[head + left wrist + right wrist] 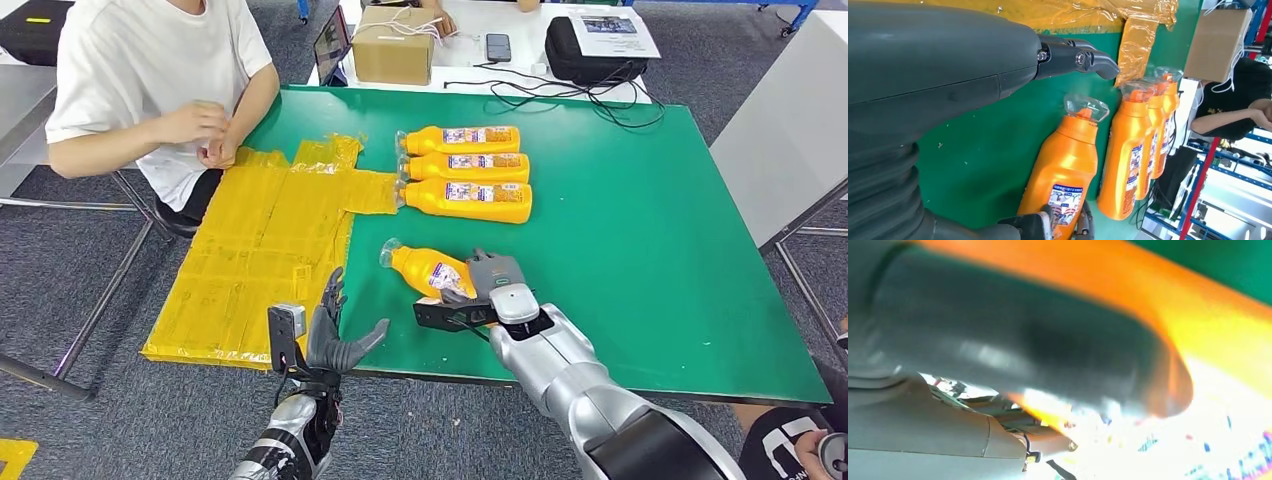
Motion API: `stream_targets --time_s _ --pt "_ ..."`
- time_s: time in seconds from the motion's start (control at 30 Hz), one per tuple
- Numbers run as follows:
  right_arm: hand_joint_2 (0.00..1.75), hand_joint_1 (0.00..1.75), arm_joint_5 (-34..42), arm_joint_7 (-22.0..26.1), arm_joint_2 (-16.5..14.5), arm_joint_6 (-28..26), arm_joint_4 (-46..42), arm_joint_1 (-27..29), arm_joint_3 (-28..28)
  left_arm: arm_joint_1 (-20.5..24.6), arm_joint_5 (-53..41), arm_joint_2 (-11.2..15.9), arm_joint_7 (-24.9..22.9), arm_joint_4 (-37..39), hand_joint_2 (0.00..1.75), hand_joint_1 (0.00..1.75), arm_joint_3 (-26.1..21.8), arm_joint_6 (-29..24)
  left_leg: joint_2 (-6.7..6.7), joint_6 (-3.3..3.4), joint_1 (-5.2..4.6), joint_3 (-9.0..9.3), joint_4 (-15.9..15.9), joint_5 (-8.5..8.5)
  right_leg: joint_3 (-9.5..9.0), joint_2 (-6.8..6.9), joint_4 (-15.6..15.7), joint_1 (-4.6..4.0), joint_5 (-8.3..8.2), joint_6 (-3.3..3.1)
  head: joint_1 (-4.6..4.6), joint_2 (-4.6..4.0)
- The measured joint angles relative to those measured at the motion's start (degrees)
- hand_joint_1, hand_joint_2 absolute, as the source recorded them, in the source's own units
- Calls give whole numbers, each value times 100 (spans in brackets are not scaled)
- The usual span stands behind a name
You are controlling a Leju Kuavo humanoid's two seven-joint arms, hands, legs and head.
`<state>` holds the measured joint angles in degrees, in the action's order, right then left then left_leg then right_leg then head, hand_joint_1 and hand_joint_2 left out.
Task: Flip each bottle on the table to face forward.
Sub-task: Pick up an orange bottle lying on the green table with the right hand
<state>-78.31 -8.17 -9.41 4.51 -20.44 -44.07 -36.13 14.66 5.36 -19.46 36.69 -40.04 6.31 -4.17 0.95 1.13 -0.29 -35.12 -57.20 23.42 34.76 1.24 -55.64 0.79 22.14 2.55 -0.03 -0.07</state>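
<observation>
An orange bottle (428, 270) at lower centre is gripped by the right hand (490, 290). The left hand (335, 335) is held open, empty, at lower left.

Even, bright overhead light fills the head view, and the green surface (640, 250) shows flat colour with soft, short shadows under the row of bottles (467, 168). The yellow film (260, 250) carries dull sheen rather than hard glare. Straight edges bow slightly toward the frame's borders. In the left wrist view the left hand (933, 80) is close and soft-edged, while the bottles beyond it are sharp; the background at the far side is washed pale. The right wrist view is heavily blurred: the held bottle (1208, 330) smears into orange, its label blown out to white glare, and the right hand (1013, 345) is a dark, unfocused mass.
</observation>
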Motion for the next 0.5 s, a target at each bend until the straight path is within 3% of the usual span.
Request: stream_targets --time_s 0.5 --pt "175 175 139 149 -94 -33 10 -30 -55 28 -111 -2 44 139 175 0 -106 5 8 -2 1 29 1 2 -29 -1 0 0 0 -1 1 0"
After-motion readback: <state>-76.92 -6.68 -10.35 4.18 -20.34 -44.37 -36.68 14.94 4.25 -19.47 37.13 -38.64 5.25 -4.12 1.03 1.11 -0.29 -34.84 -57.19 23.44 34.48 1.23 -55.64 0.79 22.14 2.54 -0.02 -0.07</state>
